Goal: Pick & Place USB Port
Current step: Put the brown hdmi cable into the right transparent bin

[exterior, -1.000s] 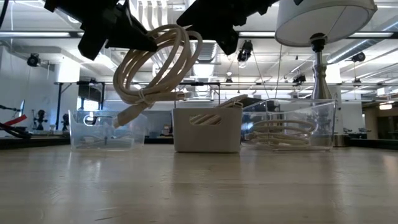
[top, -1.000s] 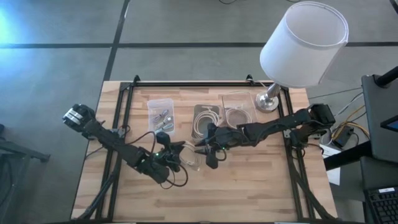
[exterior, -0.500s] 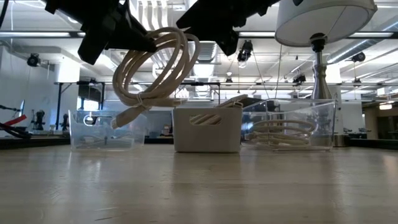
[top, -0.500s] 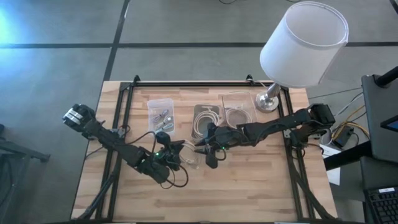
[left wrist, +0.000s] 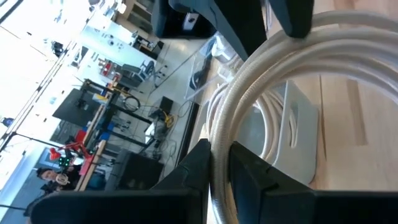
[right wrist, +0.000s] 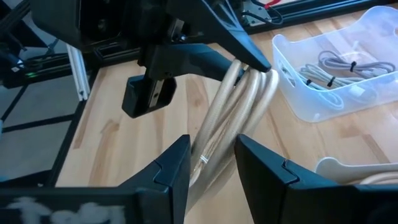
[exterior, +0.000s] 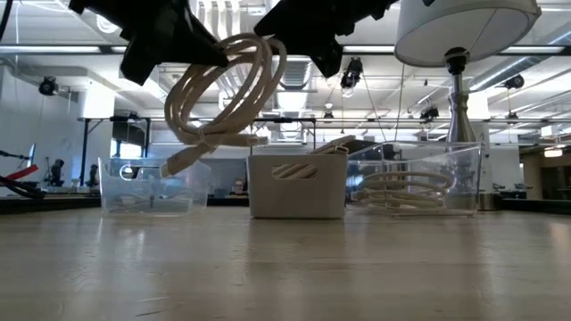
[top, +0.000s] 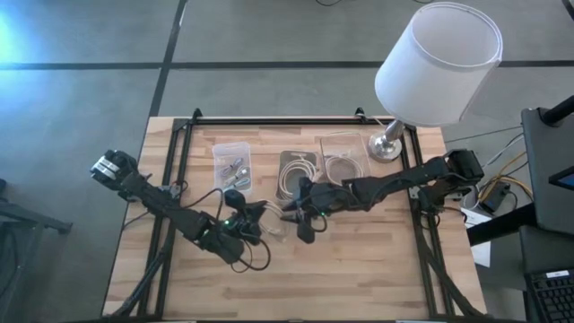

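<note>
A: Nearest to us, what's over the bare front of the bench (exterior: 285, 267)?

B: A coiled cream cable (exterior: 223, 98) hanging in the air, well clear of the wood, its plug end drooping toward the left.

A: Who has it?

B: Both arms. The left gripper (top: 253, 224) has its fingers (left wrist: 249, 180) clamped on the coil; the wrist view shows strands pinched between them. The right gripper (top: 291, 213) sits just beside it with its fingers (right wrist: 168, 168) either side of the same bundle, touching it, though I can't tell how firmly they bite.

A: Anything different from a second ago?

B: Very little. The coil has swung a touch and the plug end has lifted slightly; the arms sit almost where they were. The right fingers have narrowed a hair and then held.

A: Meaning?

B: I'd judge it a handover caught mid-way: the cable is shared, not yet passed, and no placing has begun.

A: And beyond it?

B: Three bins in a row across the middle: a clear bin (top: 232, 162) on the left holding small grey cables, a white bin (top: 299, 170) in the centre, and another clear tub (top: 344, 156) with coiled cable. Behind them stands the lamp (top: 437, 63). One of those bins is probably the destination, but which one I can't say.
</note>
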Robot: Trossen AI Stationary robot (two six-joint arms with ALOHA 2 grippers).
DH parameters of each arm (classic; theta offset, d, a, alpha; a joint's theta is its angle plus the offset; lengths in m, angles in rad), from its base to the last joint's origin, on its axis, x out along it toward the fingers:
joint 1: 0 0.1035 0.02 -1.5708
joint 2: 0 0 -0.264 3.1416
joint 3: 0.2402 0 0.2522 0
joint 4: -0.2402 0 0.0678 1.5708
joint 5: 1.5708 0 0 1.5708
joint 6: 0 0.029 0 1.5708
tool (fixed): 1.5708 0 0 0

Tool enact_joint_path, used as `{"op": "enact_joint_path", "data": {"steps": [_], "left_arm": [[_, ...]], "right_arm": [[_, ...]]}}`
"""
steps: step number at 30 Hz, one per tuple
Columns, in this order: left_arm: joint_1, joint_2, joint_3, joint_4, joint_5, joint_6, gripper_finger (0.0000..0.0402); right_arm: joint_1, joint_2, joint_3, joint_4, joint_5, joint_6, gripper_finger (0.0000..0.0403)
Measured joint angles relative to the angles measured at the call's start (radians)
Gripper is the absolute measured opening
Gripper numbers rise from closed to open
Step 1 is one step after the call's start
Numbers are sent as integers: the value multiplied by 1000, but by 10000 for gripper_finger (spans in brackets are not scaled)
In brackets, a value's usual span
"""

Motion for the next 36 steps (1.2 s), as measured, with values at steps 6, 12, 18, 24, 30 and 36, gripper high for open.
{"op": "enact_joint_path", "data": {"steps": [6,12,18,24,30,36], "left_arm": [[1,0,0,127,3,89,46],[2,0,3,153,41,102,46],[2,0,3,157,68,99,49],[0,0,3,160,102,82,70],[0,0,3,162,160,71,91],[1,-3,4,161,165,25,121]], "right_arm": [[1,1,1,6,1,-1,123],[1,0,2,4,0,-48,120],[2,1,1,-18,3,-76,82],[-2,1,1,-108,13,-82,23],[0,-15,1,-188,13,-79,17],[0,-76,15,-297,54,-52,15]]}}
